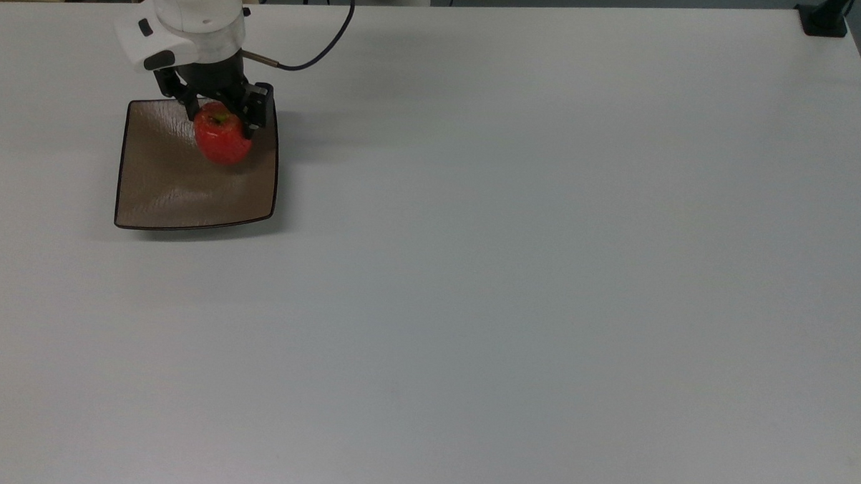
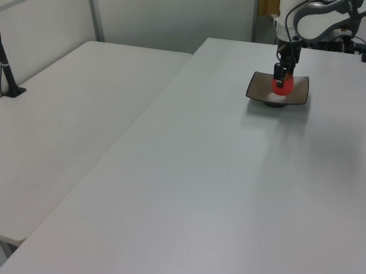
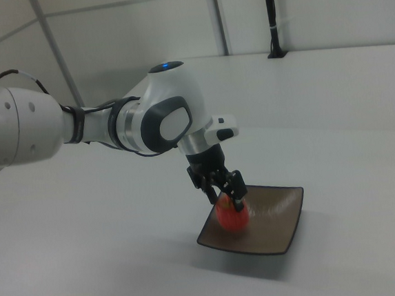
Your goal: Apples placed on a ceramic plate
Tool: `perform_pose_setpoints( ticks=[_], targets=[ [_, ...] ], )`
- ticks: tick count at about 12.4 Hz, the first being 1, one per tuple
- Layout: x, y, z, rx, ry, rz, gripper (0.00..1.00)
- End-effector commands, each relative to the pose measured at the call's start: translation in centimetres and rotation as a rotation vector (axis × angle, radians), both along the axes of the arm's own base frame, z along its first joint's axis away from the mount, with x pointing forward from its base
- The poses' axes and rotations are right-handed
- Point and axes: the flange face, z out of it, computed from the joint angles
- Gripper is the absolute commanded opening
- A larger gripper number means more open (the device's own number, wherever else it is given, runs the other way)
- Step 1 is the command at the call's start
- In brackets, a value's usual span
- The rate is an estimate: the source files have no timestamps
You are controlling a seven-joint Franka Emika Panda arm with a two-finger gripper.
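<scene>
**Apple over the plate, release under way**

The end effector [image 1: 218, 117] is letting go of the apple [image 1: 222, 141] from above, its fingers either side of the stem end. In the top view the apple sits over the far right part of the ceramic plate [image 1: 160, 189], inside the dark rim. The right view shows the apple [image 3: 232, 215] low over the plate [image 3: 281, 231]; whether it touches the glaze I cannot tell. The plate rests at the far left of the white surface [image 1: 544, 274] in the top view. By my reading the carry is done. What is left is opening the fingers the rest of the way and lifting clear without rolling the apple off.
</scene>
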Motion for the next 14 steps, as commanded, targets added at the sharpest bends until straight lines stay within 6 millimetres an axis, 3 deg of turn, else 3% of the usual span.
perform_pose_setpoints(
  ticks=[1, 7, 10, 13, 14],
  targets=[
    [0.1, 0.1, 0.2, -0.015, -0.014, 0.013, 1.0],
    [-0.7, 0.4, 1.2, -0.005, 0.013, -0.02, 1.0],
    [-1.8, 1.2, 5.6, 0.002, 0.024, -0.147, 1.0],
    [-2.7, 3.6, 10.3, 0.091, -0.064, -0.156, 1.0],
    [-2.7, 5.6, 11.0, 0.096, -0.065, -0.126, 1.0]
  ],
)
